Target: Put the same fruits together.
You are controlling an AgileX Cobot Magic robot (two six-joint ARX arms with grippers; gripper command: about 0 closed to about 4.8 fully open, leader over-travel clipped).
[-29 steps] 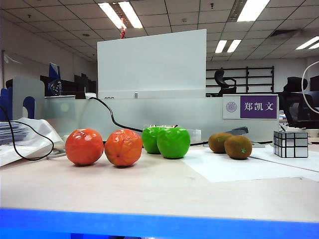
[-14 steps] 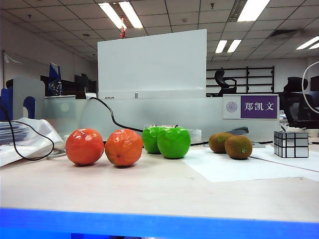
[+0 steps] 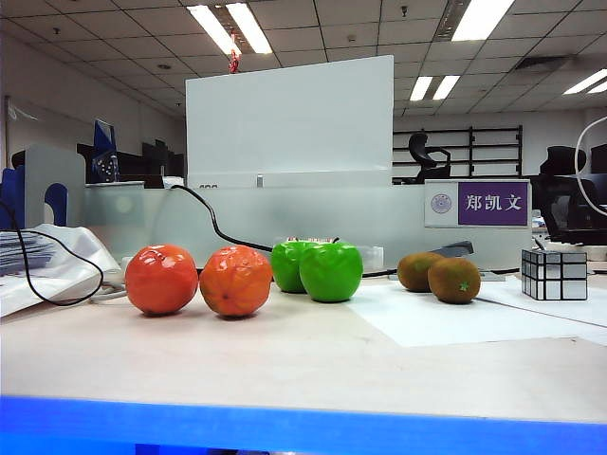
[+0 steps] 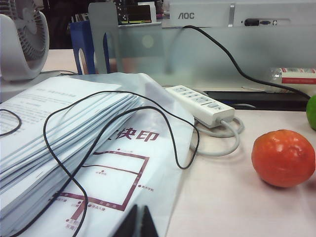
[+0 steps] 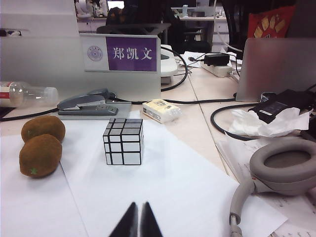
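Nothing on the table has moved since the earlier frames; the six toy fruits sit where they were, and no arm shows in the exterior view.

Exterior view: on the pale, matte table the fruits stand in a row, already paired by kind, so the sorting looks finished. At the left, two glossy orange-red round fruits with dimpled skins rest just beside each other. In the middle, two shiny bright green apples of smooth plastic overlap, one behind the other. On a white paper sheet to the right lie two small, fuzzy brown kiwis, egg-shaped, close together. A silver mirror cube stands further right, apart from them.

Left wrist view: the left gripper shows only as two dark fingertips pressed together, holding nothing, above a plastic-sleeved stack of printed papers draped with a thin black cable. A white power strip lies beyond; one orange-red fruit sits nearby.

Right wrist view: the right gripper likewise has its tips pressed together and empty, over the paper. Ahead stand the cube and both kiwis; grey padded headphones lie to one side.
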